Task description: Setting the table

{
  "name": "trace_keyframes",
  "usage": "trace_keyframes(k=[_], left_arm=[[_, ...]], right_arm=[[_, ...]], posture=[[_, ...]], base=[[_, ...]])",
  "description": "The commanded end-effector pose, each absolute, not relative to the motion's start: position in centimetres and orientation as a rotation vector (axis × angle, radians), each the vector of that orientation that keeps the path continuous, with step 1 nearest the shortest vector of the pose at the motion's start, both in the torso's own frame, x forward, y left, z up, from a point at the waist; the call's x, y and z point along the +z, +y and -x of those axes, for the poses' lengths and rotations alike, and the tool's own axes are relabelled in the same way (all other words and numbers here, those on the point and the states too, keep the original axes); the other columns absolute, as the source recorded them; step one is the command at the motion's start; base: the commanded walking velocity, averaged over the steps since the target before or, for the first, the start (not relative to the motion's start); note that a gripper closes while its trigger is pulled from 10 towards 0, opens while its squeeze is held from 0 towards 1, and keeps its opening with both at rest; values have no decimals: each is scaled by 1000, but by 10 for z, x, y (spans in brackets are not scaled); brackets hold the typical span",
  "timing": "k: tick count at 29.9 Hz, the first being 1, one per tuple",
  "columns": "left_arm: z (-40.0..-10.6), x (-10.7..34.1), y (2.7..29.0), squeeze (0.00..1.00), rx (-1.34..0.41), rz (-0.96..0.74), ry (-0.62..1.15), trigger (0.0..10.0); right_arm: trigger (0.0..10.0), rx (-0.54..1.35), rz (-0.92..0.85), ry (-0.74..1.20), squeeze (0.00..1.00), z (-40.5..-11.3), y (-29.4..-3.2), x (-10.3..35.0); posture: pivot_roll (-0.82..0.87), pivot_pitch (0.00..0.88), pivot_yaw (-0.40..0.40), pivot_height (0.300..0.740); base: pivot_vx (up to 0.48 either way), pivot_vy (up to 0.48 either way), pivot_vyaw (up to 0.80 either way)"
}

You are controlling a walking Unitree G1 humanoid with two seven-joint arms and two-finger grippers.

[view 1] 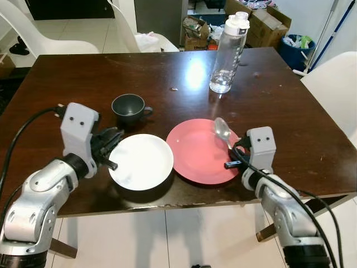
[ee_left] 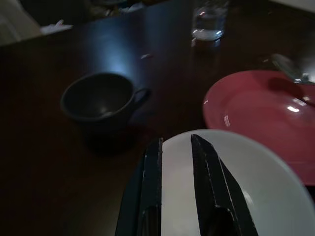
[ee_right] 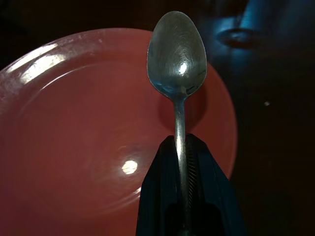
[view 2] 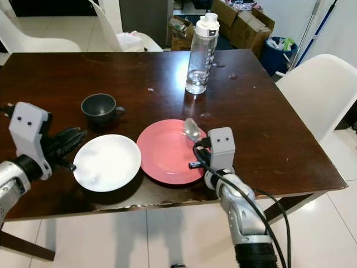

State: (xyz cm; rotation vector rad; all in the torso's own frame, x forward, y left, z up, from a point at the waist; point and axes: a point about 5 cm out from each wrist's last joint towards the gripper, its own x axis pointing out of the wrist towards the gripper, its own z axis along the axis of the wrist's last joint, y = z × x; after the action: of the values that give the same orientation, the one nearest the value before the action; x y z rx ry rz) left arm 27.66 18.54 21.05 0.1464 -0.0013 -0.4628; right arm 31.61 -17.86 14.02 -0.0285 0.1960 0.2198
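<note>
Nearest us, low in the frame, our right gripper [ee_right: 184,147] has its fingers closed on the handle of the spoon [view 1: 222,129], whose bowl hangs over the far right rim of the pink plate [view 1: 195,151]. The step in hand, as we judge it, is laying the spoon down as part of the setting. To do it well we should carry the spoon clear of the plate's rim toward the bare bench [view 1: 290,123] at the plate's right, lower it until it is flat, and only then let go — a drop from height would let it bounce or ring against the plate.

At lower left our left gripper [view 1: 111,151] sits at the near left edge of the white bowl [view 1: 142,162], its fingers slightly parted and reaching over the bowl's rim; they grip nothing that we can see. Bowl and plate lie just beside each other, so any push on one may shove the other.

Further up, the dark cup [view 1: 129,107] stands behind the bowl, apart from it. Beyond, in the upper middle, a clear water bottle [view 1: 227,56] stands upright — well away from the spoon's path. White chairs [view 1: 329,84] flank the bench.
</note>
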Motion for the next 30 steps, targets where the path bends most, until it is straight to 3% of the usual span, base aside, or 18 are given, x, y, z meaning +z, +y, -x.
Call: trace_keyframes(k=[1,11,21,30], left_arm=[[-273,214,180,0,-518,-148,6,10000],[-249,225,174,0,-737,-250,48,10000],[-240,226,170,0,-764,-256,61,10000],[-234,228,170,0,-772,-260,73,10000]], right_arm=[[10000,248,1,174,0,-319,-178,144],[10000,307,-5,186,0,-336,-167,146],[10000,310,-24,183,0,-349,-164,146],[10000,342,-48,187,0,-357,-147,143]], posture=[[11,63,68,740],[45,74,70,740],[85,90,74,740],[101,103,67,740]], base=[[0,0,0],[0,0,0],[0,0,0],[0,0,0]])
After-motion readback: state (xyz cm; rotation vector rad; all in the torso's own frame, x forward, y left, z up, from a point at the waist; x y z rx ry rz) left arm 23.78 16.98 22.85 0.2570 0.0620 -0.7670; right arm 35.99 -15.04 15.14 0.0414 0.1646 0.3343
